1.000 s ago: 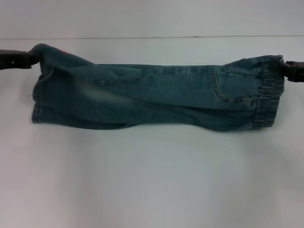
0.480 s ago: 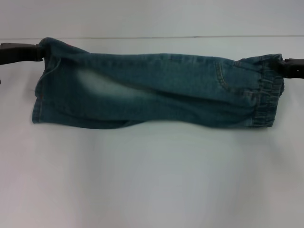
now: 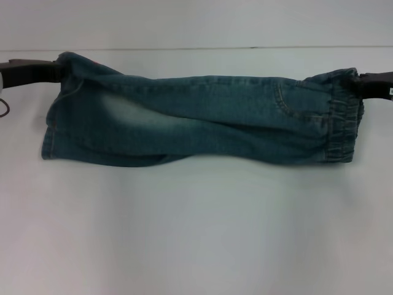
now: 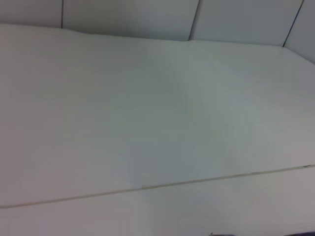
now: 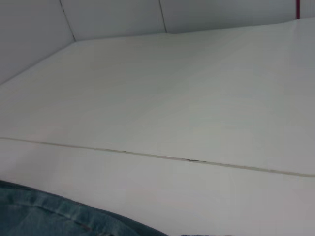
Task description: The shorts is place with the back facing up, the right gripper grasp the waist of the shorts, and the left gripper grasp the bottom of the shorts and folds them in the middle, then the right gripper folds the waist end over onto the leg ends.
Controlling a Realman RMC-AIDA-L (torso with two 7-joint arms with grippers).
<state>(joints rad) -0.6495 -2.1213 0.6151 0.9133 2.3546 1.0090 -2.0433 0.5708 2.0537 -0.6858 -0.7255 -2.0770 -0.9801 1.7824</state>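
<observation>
The blue denim shorts lie folded lengthwise into a long band across the white table. The ruffled waist is at the right end and the flat leg hems are at the left end. My left gripper is shut on the far corner of the hem end and holds it raised. My right gripper is shut on the far corner of the waist, also lifted. A strip of denim shows in the right wrist view. A curved front pocket faces up near the waist.
A thin seam runs across the table behind the shorts, with a pale wall beyond it. The left wrist view holds only the white table and wall panels. Bare white surface lies in front of the shorts.
Both grippers have shifted slightly inward with their corners. The held upper layer now runs straighter and smoother along the far edge than a second ago.
</observation>
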